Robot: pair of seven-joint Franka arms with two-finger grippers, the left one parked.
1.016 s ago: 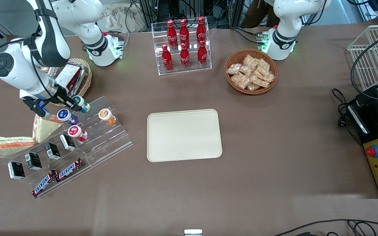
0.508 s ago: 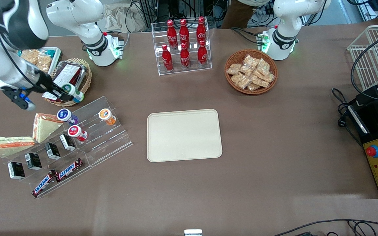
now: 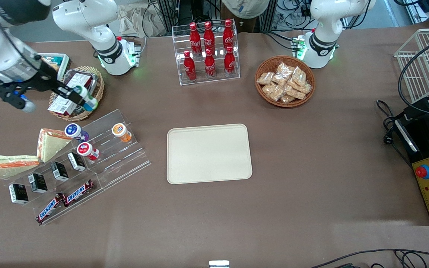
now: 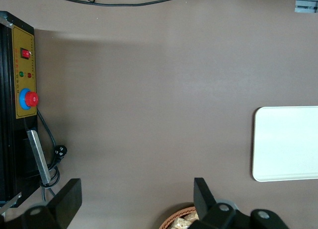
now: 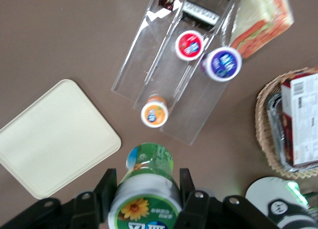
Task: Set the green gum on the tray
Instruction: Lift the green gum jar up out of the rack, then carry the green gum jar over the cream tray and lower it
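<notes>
Gripper: the gripper [image 3: 82, 97] hangs in the air above the back end of the clear rack at the working arm's end of the table, its fingers closed on the green gum [image 5: 146, 189].
Green gum: held aloft across its body, lid end showing, well apart from the tray [image 3: 209, 153].
Handling: probably light and rigid (a small plastic bottle); the smooth round wall could roll or slip between flat pads.
Hold: best across the middle of the cylinder, as it appears to be now.
Tray: bare, nearer the front camera than the cola rack [image 3: 207, 52].
</notes>
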